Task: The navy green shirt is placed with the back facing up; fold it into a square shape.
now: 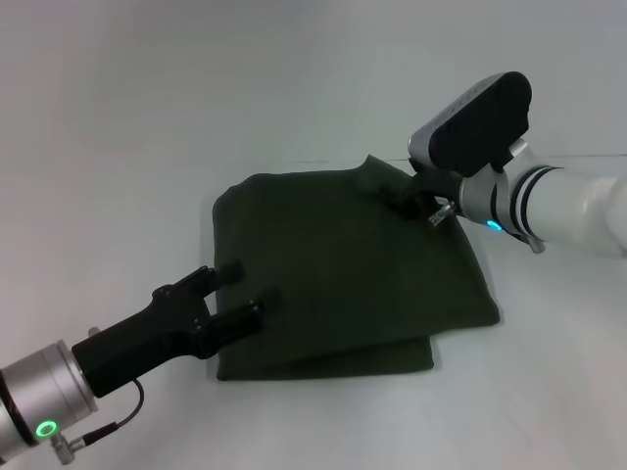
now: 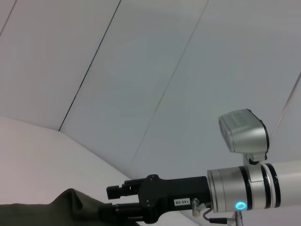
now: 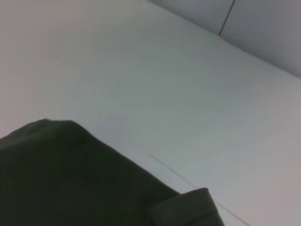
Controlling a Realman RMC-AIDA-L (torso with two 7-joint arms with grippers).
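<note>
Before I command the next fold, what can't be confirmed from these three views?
- Right gripper, head view: fingertips hidden by its own wrist and a raised bit of shirt, so a grasp can't be confirmed.
- Left wrist view: that gripper's fingers are in frame, parted, the lower one at the shirt.
- Right wrist view: no fingers in frame, only shirt and table.
- Layers beneath the top fold: hidden by it.
- Left gripper: open over the shirt; contact unclear.

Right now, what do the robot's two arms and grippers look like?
Both arms are silver-and-white tubes with black bands and a small glowing ring light. The left gripper and right gripper are matte black; a grey-and-black camera box tops the right wrist.
</note>
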